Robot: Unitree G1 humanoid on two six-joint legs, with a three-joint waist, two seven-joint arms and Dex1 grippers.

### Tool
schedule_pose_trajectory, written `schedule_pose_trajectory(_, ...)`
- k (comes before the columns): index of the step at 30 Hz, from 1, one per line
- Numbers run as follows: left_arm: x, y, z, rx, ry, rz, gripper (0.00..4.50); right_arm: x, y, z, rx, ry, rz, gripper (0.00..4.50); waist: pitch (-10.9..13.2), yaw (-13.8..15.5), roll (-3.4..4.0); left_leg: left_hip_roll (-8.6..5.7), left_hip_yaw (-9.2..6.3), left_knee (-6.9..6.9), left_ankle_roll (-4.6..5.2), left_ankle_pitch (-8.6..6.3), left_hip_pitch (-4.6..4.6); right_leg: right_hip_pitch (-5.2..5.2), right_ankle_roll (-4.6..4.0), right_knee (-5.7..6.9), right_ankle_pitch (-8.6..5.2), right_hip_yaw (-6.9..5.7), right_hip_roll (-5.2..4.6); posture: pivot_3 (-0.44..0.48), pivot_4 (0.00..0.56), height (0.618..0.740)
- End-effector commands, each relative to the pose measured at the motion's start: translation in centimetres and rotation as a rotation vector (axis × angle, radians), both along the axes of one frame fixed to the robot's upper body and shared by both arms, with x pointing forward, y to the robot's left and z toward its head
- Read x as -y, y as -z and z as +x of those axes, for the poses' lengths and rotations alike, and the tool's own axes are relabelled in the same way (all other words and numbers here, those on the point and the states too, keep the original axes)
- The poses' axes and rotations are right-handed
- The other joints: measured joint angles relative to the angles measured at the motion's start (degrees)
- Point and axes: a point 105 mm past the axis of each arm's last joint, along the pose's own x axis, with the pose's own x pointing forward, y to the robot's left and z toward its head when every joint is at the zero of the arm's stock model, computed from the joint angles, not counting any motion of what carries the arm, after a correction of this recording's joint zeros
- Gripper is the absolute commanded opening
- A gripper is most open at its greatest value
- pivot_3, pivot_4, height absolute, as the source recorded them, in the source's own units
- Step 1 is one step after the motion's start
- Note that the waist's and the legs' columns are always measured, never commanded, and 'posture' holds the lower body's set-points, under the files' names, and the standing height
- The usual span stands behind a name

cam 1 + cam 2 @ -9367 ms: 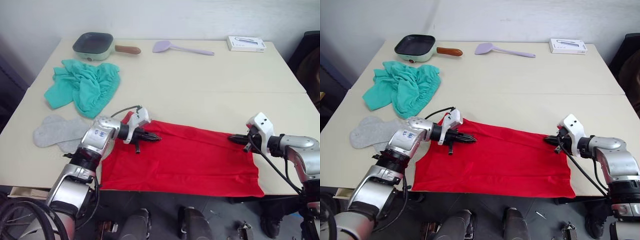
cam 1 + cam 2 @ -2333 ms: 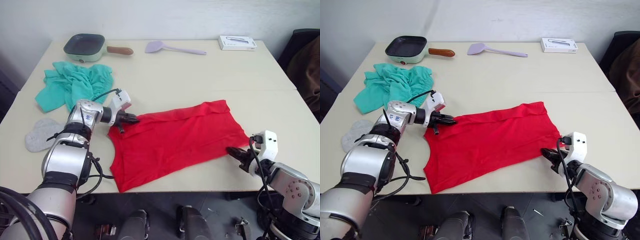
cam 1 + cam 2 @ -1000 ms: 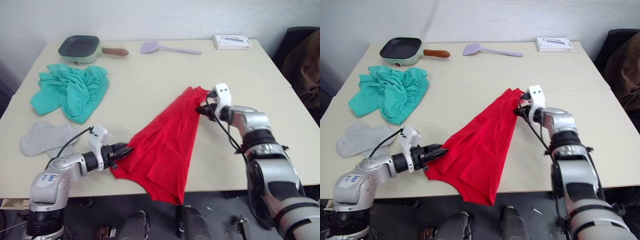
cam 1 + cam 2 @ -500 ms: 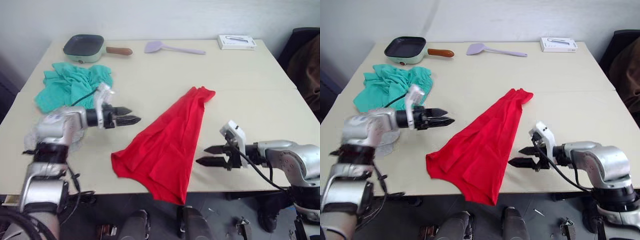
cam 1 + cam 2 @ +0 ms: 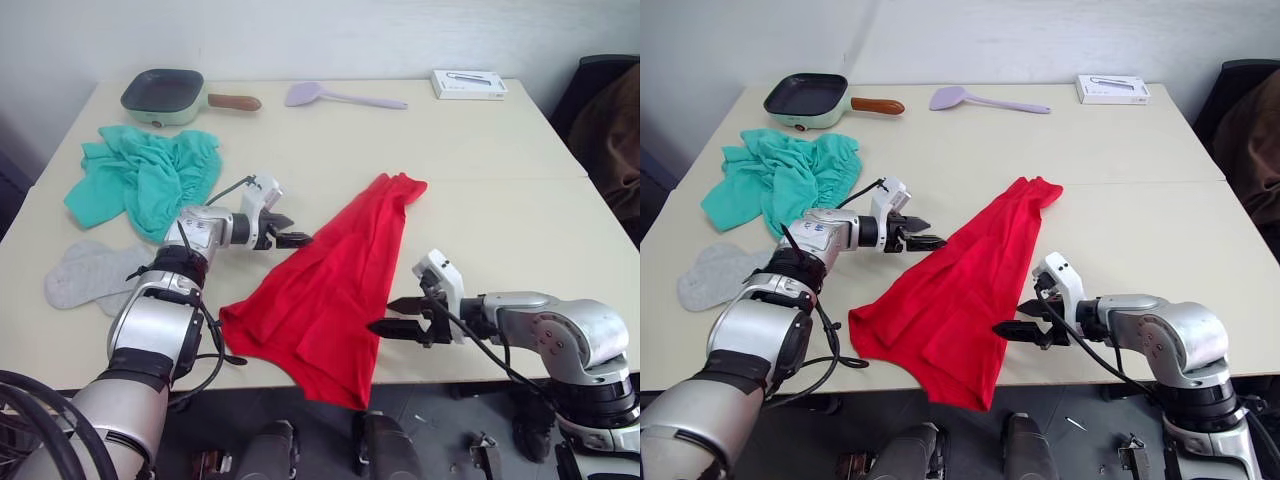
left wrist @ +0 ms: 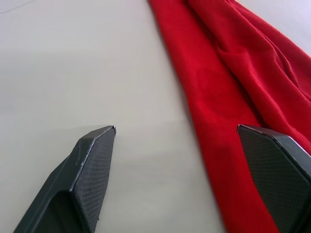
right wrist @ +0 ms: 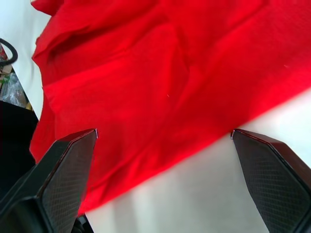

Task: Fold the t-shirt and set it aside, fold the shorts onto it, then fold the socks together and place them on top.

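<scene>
The red t-shirt [image 5: 330,290] lies loosely doubled in a diagonal strip across the table, its lower end hanging over the front edge. My left gripper [image 5: 297,231] is open at the strip's left edge, its fingers [image 6: 90,165] on either side of that edge with nothing held. At the right edge near the front, my right gripper [image 5: 385,315] is open too, one finger over the red cloth [image 7: 160,87] and one over the bare table. The teal shorts [image 5: 145,175] sit crumpled at the left. Nearer the front, the grey socks [image 5: 85,275] lie flat.
A green pan [image 5: 165,93] with a wooden handle, a lilac spatula [image 5: 340,97] and a white box [image 5: 468,83] stand along the far edge of the cream table [image 5: 480,200]. A dark chair [image 5: 610,120] is at the right.
Two seconds ago both grippers were shut on the shirt; they let go and opened. Since half a second ago, each has moved in to the shirt's edge, left from the left, right from the right.
</scene>
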Motion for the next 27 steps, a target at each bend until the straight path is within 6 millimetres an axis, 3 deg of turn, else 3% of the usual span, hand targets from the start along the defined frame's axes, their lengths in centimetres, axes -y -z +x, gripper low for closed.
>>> schedule_pose_trajectory(1, 0.6, -0.3, 0.1, 0.019, 0.021, -0.001, 3.28, -0.3, 1.6, -0.3, -0.067, 0.009, -0.019, 3.87, 0.0, 0.1, -0.04, 0.00, -0.01, 0.00, 0.00, 0.00, 0.00, 0.01, 0.00, 0.01, 0.00, 0.02, -0.01, 0.000, 0.150, 0.740)
schedule_pose_trajectory(6, 1.7, -0.2, -0.1, 0.009, 0.058, -0.015, 1.73, 0.1, 2.3, 0.0, -0.071, 0.043, -0.029, 2.16, 0.0, 0.2, -0.05, -0.02, -0.04, -0.02, 0.01, -0.01, -0.01, 0.01, 0.00, 0.07, 0.00, 0.01, -0.02, 0.000, 0.150, 0.740)
schedule_pose_trajectory(9, 2.0, -0.3, -0.2, 0.008, 0.068, -0.018, 1.69, 0.2, 2.2, 0.2, -0.066, 0.054, -0.026, 1.08, 0.0, 0.1, -0.05, -0.02, -0.03, -0.02, 0.01, -0.01, -0.02, 0.00, 0.00, 0.12, 0.00, 0.00, -0.02, 0.000, 0.150, 0.740)
schedule_pose_trajectory(19, 2.3, 0.4, -0.4, -0.001, 0.088, 0.012, 1.69, 0.4, 2.5, 0.2, -0.052, 0.055, -0.042, 1.08, 0.0, 0.0, -0.06, -0.02, -0.02, 0.00, 0.02, -0.01, 0.00, 0.00, 0.00, 0.22, 0.00, -0.01, 0.00, 0.000, 0.150, 0.740)
schedule_pose_trajectory(22, 2.6, 0.8, -0.5, -0.009, 0.092, 0.016, 0.83, 0.5, 2.5, 0.2, -0.051, 0.055, -0.043, 0.13, 0.0, 0.1, -0.06, -0.04, -0.02, 0.01, 0.03, -0.01, 0.00, 0.00, 0.00, 0.23, 0.00, -0.02, -0.01, 0.000, 0.150, 0.740)
schedule_pose_trajectory(25, 3.1, 0.7, -0.7, -0.012, 0.112, -0.011, 0.02, 0.8, 2.5, 0.2, -0.052, 0.056, -0.043, 0.00, 0.0, 0.2, -0.06, -0.03, -0.03, 0.00, 0.04, -0.02, 0.00, 0.00, 0.00, 0.23, 0.00, -0.01, -0.01, 0.000, 0.150, 0.740)
schedule_pose_trajectory(27, 3.1, 0.5, -0.7, -0.010, 0.111, -0.035, 0.02, 1.1, 2.4, 0.2, -0.051, 0.060, -0.042, 0.00, 0.0, 0.2, -0.06, -0.05, -0.02, 0.01, 0.05, -0.03, 0.00, 0.00, 0.00, 0.22, 0.00, -0.02, -0.01, 0.000, 0.150, 0.740)
